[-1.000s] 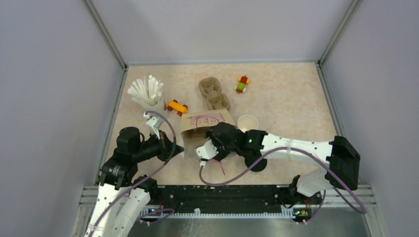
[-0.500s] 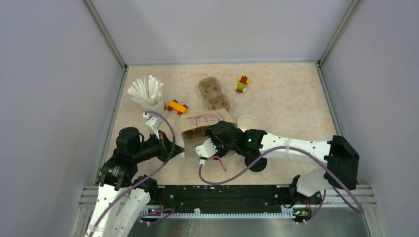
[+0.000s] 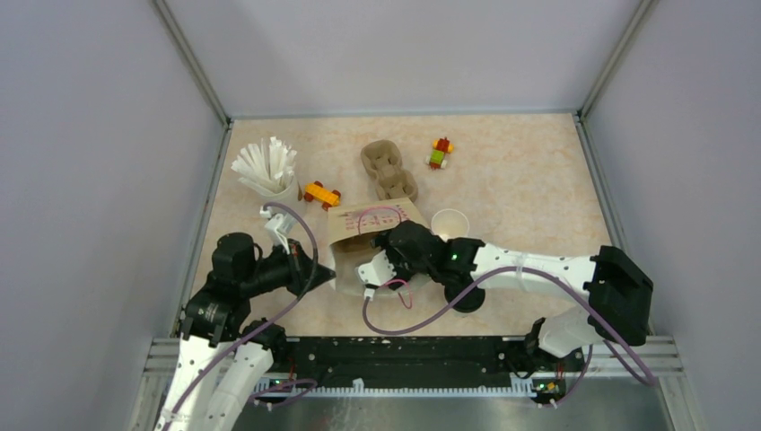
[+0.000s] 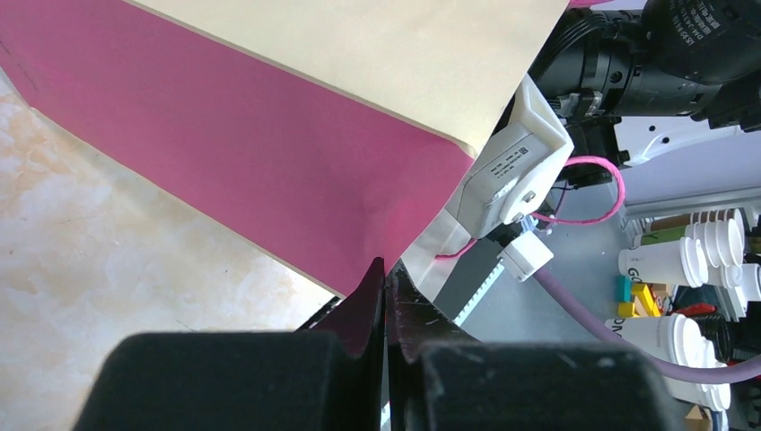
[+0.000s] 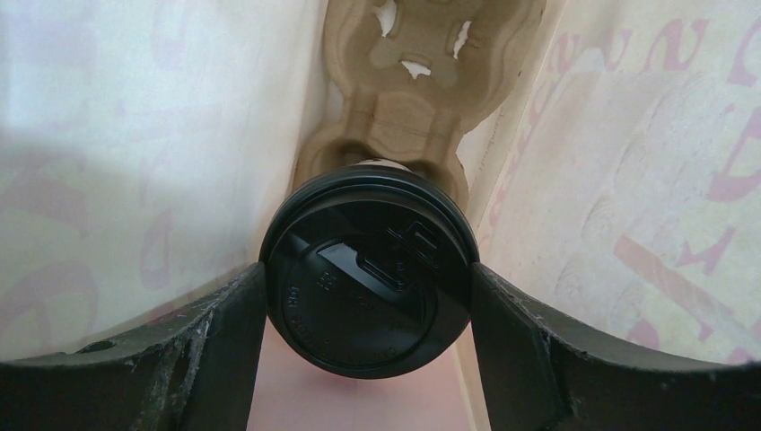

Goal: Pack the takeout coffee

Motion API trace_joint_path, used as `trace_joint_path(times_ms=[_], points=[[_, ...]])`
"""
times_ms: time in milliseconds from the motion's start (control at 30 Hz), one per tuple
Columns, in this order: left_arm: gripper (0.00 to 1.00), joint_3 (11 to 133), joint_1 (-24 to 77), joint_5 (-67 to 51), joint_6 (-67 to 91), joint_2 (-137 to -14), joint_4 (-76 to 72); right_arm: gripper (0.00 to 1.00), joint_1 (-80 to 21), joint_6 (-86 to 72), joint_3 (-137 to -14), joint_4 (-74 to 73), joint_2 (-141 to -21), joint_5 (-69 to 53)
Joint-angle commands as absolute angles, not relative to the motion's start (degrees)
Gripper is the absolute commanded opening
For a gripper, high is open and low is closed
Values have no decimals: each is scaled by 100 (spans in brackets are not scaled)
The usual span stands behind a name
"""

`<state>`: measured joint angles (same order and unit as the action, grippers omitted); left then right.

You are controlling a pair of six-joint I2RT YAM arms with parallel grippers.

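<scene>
Black-lidded coffee cup (image 5: 366, 260) deep inside paper bag (image 3: 348, 235) near tabletop centre, body hidden behind its lid, clasped on both sides by wide-spread right end effector (image 5: 368, 296). Pulp tray (image 5: 408, 90) beyond it in the bag, partly cut off. Left end effector (image 4: 386, 280) pinched tight on bag's lip. Dark round object (image 3: 467, 301) toward near edge, half-covered by right arm, hard to identify. Open cup (image 3: 450, 222) just beside bag.

Right gripper (image 5: 368, 289) slightly deeper in bag (image 5: 628, 135).
</scene>
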<state>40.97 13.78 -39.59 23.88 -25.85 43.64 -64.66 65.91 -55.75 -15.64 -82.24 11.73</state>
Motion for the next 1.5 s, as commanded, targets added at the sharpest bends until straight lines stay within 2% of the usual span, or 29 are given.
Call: trace_joint_path(times_ms=[0, 433, 1467], points=[[0, 4153, 1354, -4030, 2455, -2479, 4181, 64, -6336, 6538, -5442, -1324, -8138, 1095], [0, 3983, 1354, -3997, 2746, -2305, 4177, 64, -6255, 6568, -4997, -664, -8154, 1143], [0, 3828, 1354, -3949, 2923, -2257, 4096, 66, -5875, 6446, -4600, -254, -8458, 1078]])
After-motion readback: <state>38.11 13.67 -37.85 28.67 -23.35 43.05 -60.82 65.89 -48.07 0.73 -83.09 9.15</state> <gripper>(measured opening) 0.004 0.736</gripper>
